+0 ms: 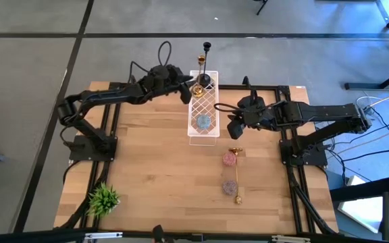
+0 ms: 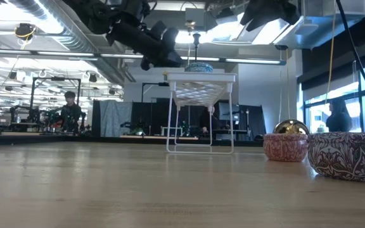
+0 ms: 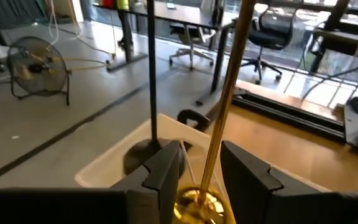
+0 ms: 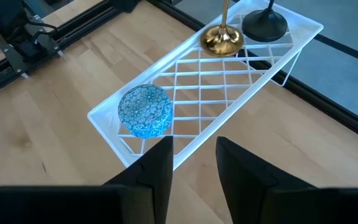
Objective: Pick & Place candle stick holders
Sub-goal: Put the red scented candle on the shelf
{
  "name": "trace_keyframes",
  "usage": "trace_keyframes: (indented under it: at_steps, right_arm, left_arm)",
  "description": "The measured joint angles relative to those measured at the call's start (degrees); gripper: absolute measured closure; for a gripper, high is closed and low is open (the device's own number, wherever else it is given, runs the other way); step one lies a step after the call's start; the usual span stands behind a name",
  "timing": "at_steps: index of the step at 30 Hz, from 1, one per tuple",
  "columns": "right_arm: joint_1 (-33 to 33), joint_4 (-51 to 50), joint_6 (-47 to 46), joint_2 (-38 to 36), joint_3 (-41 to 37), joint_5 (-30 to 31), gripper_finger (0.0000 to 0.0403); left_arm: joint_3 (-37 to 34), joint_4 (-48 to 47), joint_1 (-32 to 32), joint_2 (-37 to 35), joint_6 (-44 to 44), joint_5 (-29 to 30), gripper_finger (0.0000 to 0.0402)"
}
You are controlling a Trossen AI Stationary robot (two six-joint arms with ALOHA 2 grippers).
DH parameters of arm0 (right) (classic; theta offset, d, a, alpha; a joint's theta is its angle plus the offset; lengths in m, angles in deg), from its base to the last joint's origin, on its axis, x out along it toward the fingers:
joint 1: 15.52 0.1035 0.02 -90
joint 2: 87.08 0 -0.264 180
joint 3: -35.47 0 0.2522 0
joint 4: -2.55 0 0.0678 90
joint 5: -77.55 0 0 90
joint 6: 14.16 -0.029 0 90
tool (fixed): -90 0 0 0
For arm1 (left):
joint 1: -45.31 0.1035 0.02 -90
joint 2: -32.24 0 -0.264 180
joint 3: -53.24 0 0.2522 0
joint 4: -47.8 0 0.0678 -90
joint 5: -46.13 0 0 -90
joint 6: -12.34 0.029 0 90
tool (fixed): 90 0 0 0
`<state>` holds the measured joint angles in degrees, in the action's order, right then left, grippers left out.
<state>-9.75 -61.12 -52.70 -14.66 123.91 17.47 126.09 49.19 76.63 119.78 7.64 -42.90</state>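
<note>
The left arm reaches toward the top centre of the high view, its left gripper (image 3: 199,171) partly open around the stem of the gold candlestick (image 3: 224,106), whose base sits on the white rack (image 4: 185,84) beside the black candlestick (image 4: 264,25). The right gripper (image 4: 193,163) hovers partly open and empty just right of the rack, over bare table (image 1: 147,169).

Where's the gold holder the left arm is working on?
The gold holder stands upright on the far end of the white rack, beside the black holder, with the left tool around its stem.
</note>
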Motion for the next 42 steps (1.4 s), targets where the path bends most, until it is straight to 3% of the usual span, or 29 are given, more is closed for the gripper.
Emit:
trace_keyframes:
  at_steps: [5, 14, 20, 27, 34, 42]
  right_arm:
    - [-0.20, 0.26, 0.42, 0.00, -0.01, -0.11, 0.0279]
    - [-0.18, -0.59, 0.44, 0.00, 0.00, -2.32, 0.0279]
    - [-0.18, -1.42, 0.46, 0.00, 0.00, -5.88, 0.0279]
    - [2.03, -3.89, 0.45, 0.00, -0.01, -10.83, 0.0279]
    - [11.47, -8.59, -3.58, 0.00, -0.01, -14.12, 0.0279]
    - [27.98, -11.24, -14.07, 0.68, 0.00, -11.62, 0.0279]
  left_arm:
    - [0.00, -5.14, -0.35, -1.35, -0.60, -4.37, 0.0287]
    - [0.00, -31.75, -0.58, -7.11, -5.41, -12.91, 0.0288]
    - [0.00, -44.29, -1.07, -8.01, -8.22, -17.83, 0.0288]
    - [0.00, -48.03, -5.19, -7.05, -11.76, -16.25, 0.0288]
    - [0.00, -49.88, -15.99, -7.05, -21.12, -15.27, 0.0288]
    - [0.00, -48.13, -34.55, -7.05, -39.74, 0.47, 0.0288]
